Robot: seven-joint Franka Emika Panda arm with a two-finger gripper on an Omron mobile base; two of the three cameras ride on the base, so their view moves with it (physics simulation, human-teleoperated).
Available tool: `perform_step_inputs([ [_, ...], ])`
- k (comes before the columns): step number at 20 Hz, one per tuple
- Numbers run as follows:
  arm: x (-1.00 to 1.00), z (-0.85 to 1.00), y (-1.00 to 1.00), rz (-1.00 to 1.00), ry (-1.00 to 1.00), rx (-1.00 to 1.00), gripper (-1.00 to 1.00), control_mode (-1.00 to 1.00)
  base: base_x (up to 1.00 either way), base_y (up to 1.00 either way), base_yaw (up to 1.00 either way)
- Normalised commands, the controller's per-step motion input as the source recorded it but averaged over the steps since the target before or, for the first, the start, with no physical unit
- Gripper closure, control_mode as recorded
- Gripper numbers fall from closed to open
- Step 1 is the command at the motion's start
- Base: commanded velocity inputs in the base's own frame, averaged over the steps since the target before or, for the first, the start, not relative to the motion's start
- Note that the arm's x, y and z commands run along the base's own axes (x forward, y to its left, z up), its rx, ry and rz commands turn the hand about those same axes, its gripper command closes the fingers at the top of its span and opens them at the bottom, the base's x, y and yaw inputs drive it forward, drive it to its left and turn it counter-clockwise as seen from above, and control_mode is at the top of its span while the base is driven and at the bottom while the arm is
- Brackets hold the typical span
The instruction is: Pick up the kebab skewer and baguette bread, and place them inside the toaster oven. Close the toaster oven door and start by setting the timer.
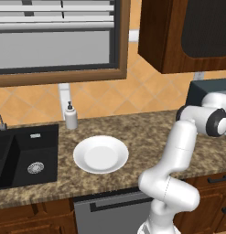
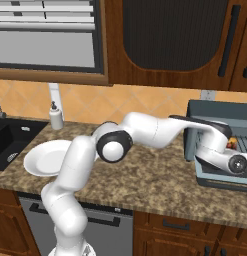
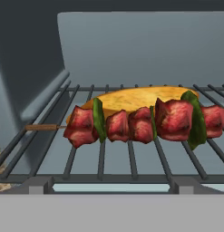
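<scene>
The kebab skewer [image 3: 145, 122], red-brown meat chunks with green pieces on a thin stick, lies across the wire rack [image 3: 102, 158] inside the toaster oven [image 2: 215, 112]. Just behind it on the same rack lies the golden baguette bread [image 3: 136, 97]. The toaster oven door [image 2: 220, 181] hangs open, folded down flat in front of the opening. My gripper [image 2: 230, 152] hovers at the oven mouth, facing the food from close by. It is open and holds nothing. A bit of the food [image 2: 232, 143] shows past my hand. The oven's knobs are hidden.
An empty white plate [image 1: 100, 154] sits on the granite counter [image 1: 142, 132] left of my arm. A black sink [image 1: 23, 160] and a soap dispenser [image 1: 71, 116] stand farther left. Dark wood cabinets [image 2: 170, 40] hang above the oven.
</scene>
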Motion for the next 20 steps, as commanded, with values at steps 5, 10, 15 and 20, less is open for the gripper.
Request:
perform_step_inputs([
  [5,0.24,0.00,0.00,0.00,0.00,0.00,-1.00,-1.00,0.00,0.00,0.00],
  [10,0.19,0.00,0.00,0.00,0.00,0.00,-1.00,-1.00,0.00,0.00,0.00],
  [15,0.19,0.00,0.00,0.00,0.00,0.00,-1.00,-1.00,0.00,0.00,0.00],
  [20,0.18,0.00,0.00,0.00,0.00,0.00,-1.00,-1.00,0.00,0.00,0.00],
])
